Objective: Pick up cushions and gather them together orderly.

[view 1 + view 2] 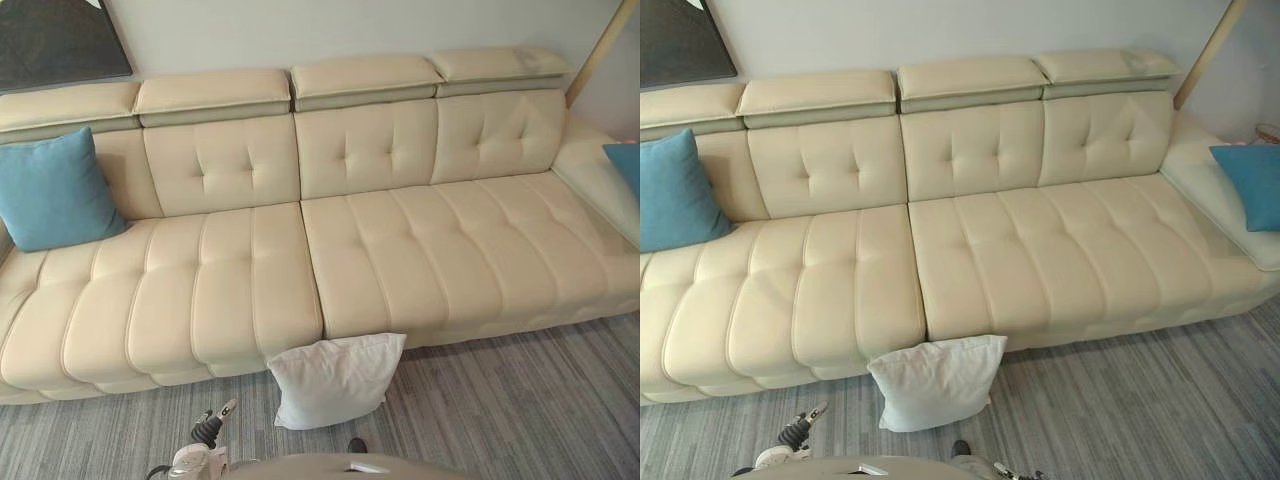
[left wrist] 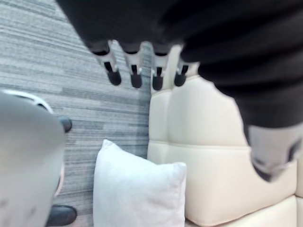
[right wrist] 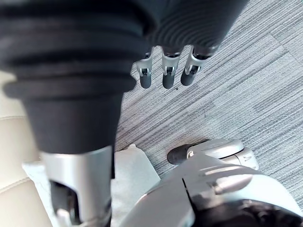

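Note:
A white cushion (image 1: 335, 380) stands on the grey carpet and leans on the front of the cream sofa (image 1: 250, 280), near its middle seam. One blue cushion (image 1: 52, 190) rests against the sofa's left back. A second blue cushion (image 1: 1250, 185) lies on the right armrest. My left hand (image 2: 136, 75) hangs low above the carpet, left of the white cushion (image 2: 137, 189), fingers straight and holding nothing. My right hand (image 3: 165, 75) hangs over the carpet to the right of the white cushion (image 3: 135, 172), fingers relaxed and empty.
The long sofa spans the whole width, with bare seats between the two blue cushions. Grey striped carpet (image 1: 520, 410) runs in front of it. A dark framed picture (image 1: 55, 40) hangs at the upper left, and a wooden pole (image 1: 600, 50) leans at the upper right.

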